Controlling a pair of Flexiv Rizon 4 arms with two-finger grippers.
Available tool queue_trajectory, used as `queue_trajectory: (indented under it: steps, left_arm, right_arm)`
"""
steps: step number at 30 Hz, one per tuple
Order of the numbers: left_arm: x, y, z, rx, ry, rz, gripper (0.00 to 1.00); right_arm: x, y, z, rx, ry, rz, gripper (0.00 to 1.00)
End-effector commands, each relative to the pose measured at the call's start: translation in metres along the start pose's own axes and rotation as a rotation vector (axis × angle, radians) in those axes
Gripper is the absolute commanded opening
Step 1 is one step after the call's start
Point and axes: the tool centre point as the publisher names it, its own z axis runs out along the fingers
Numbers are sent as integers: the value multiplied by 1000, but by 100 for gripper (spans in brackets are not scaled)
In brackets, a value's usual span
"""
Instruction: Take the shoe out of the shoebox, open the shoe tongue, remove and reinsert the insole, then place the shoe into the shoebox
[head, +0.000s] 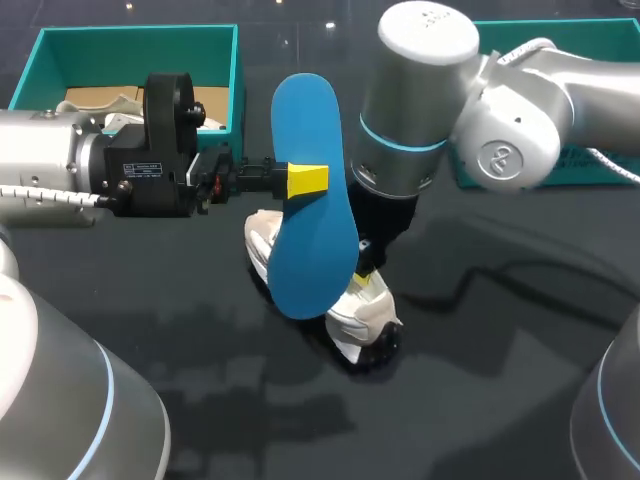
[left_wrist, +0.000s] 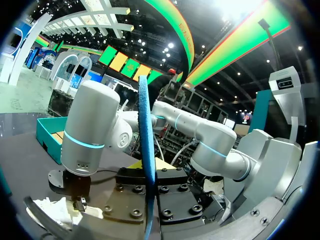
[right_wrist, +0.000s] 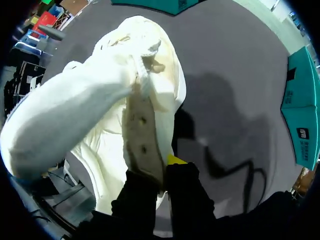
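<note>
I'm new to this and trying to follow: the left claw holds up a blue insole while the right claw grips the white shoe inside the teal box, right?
Not quite: the shoe lies on the dark table, outside the teal shoebox, as the head view shows. The rest holds: the left claw holds up the blue insole, and the right claw grips the shoe.

Most of the shoe behind the insole.
</note>
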Motion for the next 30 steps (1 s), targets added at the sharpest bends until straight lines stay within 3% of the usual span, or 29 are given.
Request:
queue_trajectory:
  steps: [1,10,12,30]
  left_arm:
    - [0,1,2,2,-1,0,0]
    - [0,1,2,2,-1,0,0]
    - [0,1,2,2,-1,0,0]
    - [0,1,2,2,-1,0,0]
  right_arm:
    - [3,-6,-2,-57,56,333,0]
    - [3,-6,-2,-57,56,333,0]
    - [2,-6,4,-78,84,413,0]
    - [-6,-5,31,-134,100,506,0]
